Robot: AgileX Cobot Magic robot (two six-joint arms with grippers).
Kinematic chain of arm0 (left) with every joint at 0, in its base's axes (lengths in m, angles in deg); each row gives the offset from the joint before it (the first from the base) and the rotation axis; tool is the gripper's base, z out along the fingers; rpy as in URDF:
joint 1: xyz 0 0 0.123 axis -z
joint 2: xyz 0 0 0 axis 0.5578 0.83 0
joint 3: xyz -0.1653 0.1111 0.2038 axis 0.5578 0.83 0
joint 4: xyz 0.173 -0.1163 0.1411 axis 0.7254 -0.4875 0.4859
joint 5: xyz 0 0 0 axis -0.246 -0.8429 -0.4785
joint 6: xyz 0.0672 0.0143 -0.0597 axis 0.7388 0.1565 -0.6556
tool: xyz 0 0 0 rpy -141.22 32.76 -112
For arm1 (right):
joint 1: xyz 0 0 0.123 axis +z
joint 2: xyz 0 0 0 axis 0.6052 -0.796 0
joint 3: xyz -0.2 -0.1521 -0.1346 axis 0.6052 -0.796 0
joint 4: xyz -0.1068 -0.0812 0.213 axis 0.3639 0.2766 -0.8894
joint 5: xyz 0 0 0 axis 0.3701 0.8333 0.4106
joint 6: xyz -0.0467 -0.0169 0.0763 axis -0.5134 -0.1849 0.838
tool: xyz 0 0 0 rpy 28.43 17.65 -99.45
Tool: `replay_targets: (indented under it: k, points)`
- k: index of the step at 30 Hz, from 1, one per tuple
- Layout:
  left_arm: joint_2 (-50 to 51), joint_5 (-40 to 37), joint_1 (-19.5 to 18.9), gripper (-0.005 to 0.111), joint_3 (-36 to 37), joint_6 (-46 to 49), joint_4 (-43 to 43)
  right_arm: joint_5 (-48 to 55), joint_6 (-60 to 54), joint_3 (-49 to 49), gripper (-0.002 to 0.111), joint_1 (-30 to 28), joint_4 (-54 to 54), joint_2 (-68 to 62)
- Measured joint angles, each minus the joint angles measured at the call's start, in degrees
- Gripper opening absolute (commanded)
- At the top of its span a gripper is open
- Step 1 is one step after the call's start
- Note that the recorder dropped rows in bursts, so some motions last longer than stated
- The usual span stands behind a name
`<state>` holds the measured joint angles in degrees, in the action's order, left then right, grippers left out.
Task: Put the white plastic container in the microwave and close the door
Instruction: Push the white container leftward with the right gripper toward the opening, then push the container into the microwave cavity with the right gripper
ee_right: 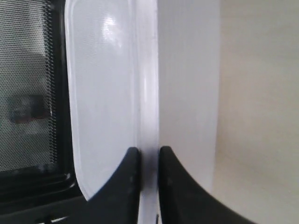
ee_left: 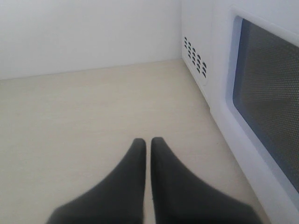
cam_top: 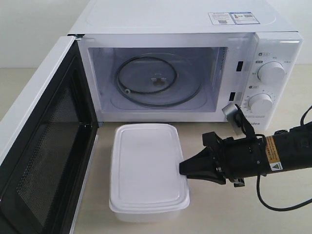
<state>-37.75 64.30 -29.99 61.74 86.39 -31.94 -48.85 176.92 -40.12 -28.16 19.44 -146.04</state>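
Pale beige tabletop (cam_top: 219,214) is carrying everything, with a plain white wall behind. The right hand (ee_right: 148,151) is pinching the raised side rim of the white plastic container (cam_top: 146,165), one black finger (ee_right: 127,182) on each side of the lip. The lidded container is resting on the tabletop straight ahead of this hand, just outside the microwave (cam_top: 170,19). Past the container, the door (cam_top: 44,146) is standing wide open, showing its black mesh face. Off to the hand's side, the glass turntable (cam_top: 156,80) is lying inside the lit cavity. The left hand (ee_left: 148,140) is hovering over the tabletop, clenched on nothing, with the door's outer window beside it.
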Motion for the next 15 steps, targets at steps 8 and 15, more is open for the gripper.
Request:
replay_targets:
  k: [8,15]
  points:
    - [0.0,0.0,0.0,0.004,0.0,0.0,0.0,-2.0,-2.3,-0.1,0.000,0.0,-5.0,5.5]
    - [0.0,0.0,0.0,0.004,0.0,0.0,0.0,6.6,2.4,-0.1,0.000,0.0,-6.3,11.5]
